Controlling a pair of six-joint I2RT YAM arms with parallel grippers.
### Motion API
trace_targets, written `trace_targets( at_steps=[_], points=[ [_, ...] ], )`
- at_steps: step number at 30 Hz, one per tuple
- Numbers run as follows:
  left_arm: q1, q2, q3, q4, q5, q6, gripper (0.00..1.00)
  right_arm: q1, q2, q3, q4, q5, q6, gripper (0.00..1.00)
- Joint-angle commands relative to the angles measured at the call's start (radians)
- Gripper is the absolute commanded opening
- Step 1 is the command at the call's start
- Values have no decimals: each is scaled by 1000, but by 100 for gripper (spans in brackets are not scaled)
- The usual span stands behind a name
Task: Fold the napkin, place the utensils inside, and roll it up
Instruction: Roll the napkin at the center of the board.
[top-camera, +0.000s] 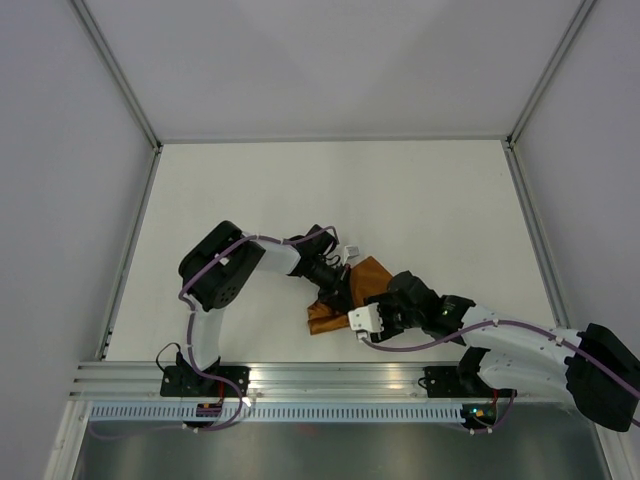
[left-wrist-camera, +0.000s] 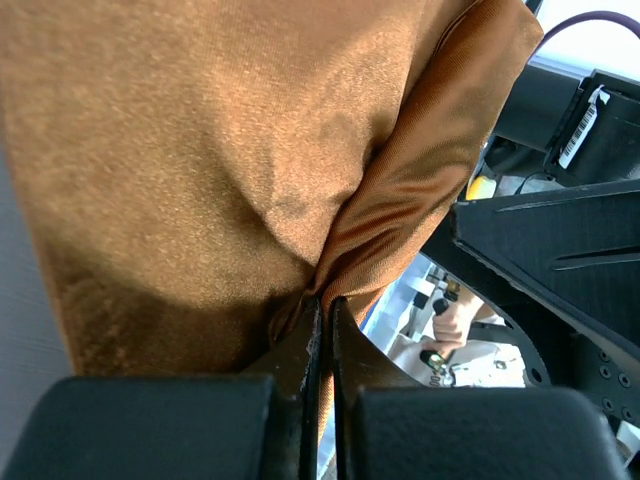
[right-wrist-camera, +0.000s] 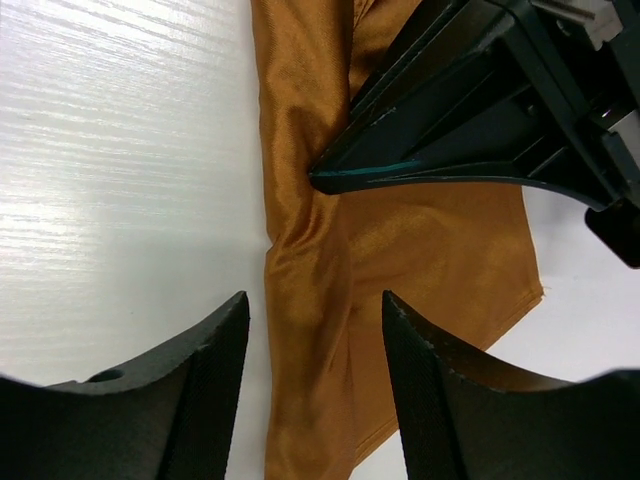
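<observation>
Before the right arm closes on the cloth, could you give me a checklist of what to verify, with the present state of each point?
1. The left gripper is shut on the napkin: ok.
2. The right gripper is open: ok.
3. A napkin fold lines up between the right jaws: ok.
4. The two grippers are apart: ok.
5. The napkin lies flat and folded: not ok, it is bunched.
6. The utensils are in view: not ok, none shows in any view.

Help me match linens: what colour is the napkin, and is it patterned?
Plain rust-brown, no pattern; the napkin shows best in the left wrist view.
</observation>
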Motion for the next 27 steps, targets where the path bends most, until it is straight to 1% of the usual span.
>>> trace_targets(
  at_steps=[1,2,4,7,12,14,15,19,20,24,25,27],
  points=[
    [-6,96,-53,-215,-271,7,2,22,27,-9,56,74,8,59],
    [-4,95,-51,-217,-269,8,2,25,42,-12,61,77,6,55],
    [-1,95,-53,-217,-268,8,2,28,50,-24,62,74,6,49],
    [2,95,-51,-219,-264,11,2,28,42,-47,67,69,6,47],
    [10,103,-45,-220,-257,10,2,26,38,-61,45,65,12,47],
    [13,104,-44,-222,-252,10,2,28,50,-72,55,74,14,43],
    [13,103,-44,-222,-252,10,2,26,56,-72,56,75,20,40],
    [25,87,-48,-214,-257,8,2,26,87,-77,58,81,44,3],
    [28,81,-57,-202,-257,2,2,23,90,-80,58,80,44,1],
    [56,32,-91,-156,-260,-27,3,-39,124,-63,24,2,22,0],
    [59,17,-102,-136,-260,-36,4,-87,139,-33,-13,-47,-9,1],
    [73,-12,-135,-75,-258,-67,8,-138,205,7,-86,-99,-43,0]
  ],
)
